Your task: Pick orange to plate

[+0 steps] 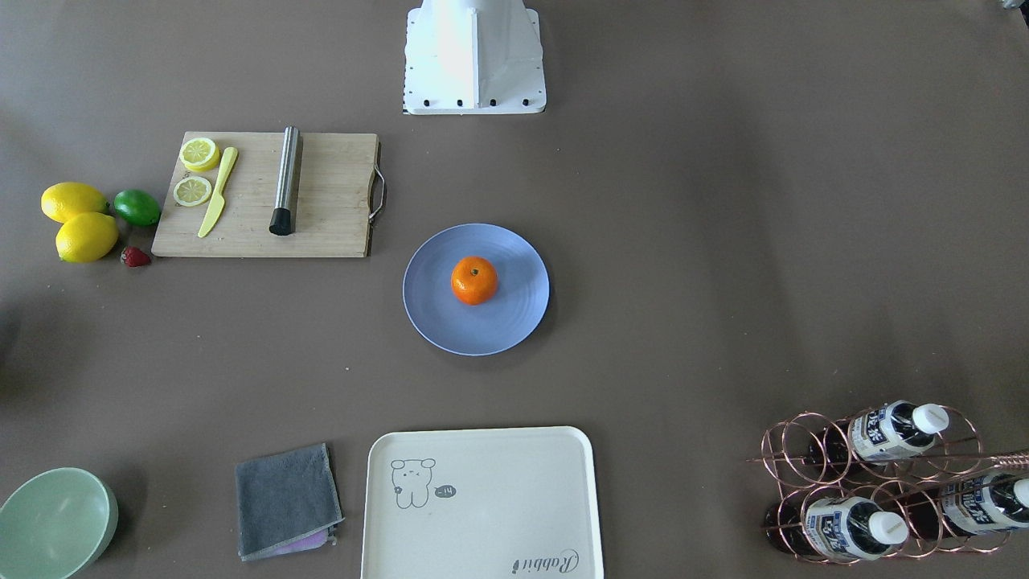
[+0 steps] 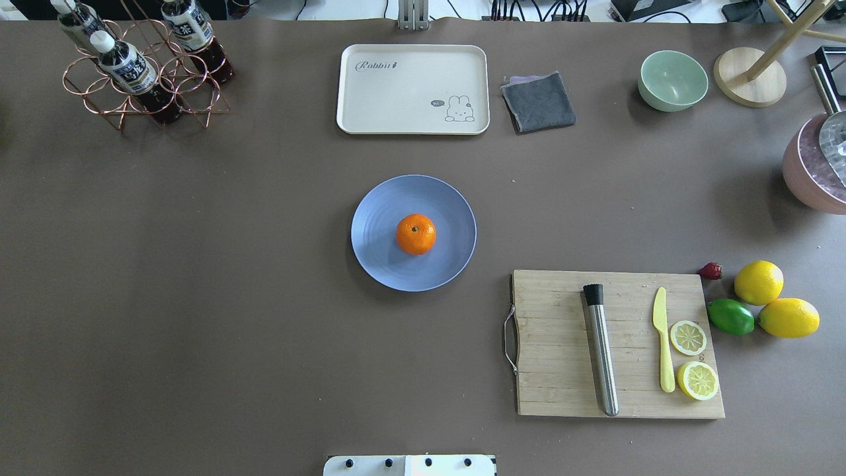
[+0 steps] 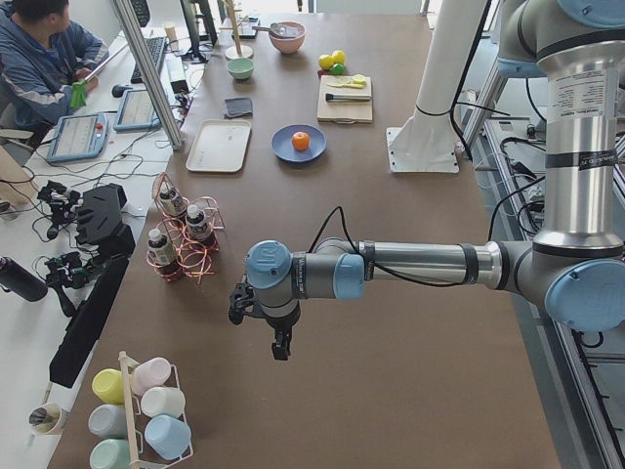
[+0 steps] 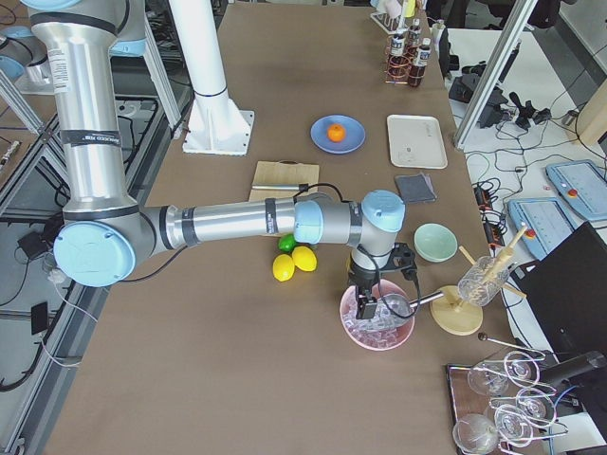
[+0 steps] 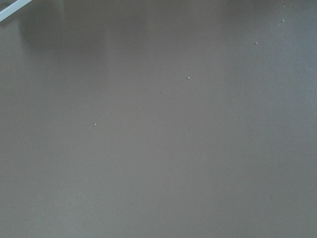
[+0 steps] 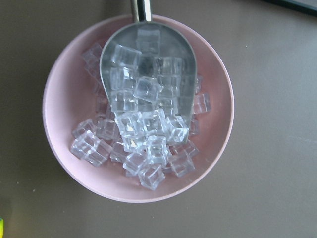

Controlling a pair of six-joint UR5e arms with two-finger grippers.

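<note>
The orange [image 2: 416, 234] rests stem-up near the middle of the periwinkle-blue plate [image 2: 377, 258] at the table's centre; the front-facing view shows the same orange [image 1: 474, 280] on the plate [image 1: 434, 322]. Neither arm is near it. My left gripper [image 3: 280, 347] hangs over bare table far off at the left end, seen only in the left side view, and I cannot tell its state. My right gripper [image 4: 368, 305] hovers over a pink bowl of ice [image 4: 377, 322] at the right end, seen only from that side; whether it is open or shut, I cannot tell.
A cutting board [image 2: 562, 370] carries a steel muddler, a yellow knife and lemon slices. Beside it lie two lemons [image 2: 759, 282], a lime [image 2: 730, 317] and a strawberry. At the far edge stand a cream tray [image 2: 413, 89], grey cloth [image 2: 538, 100], green bowl [image 2: 673, 80] and bottle rack [image 2: 142, 73].
</note>
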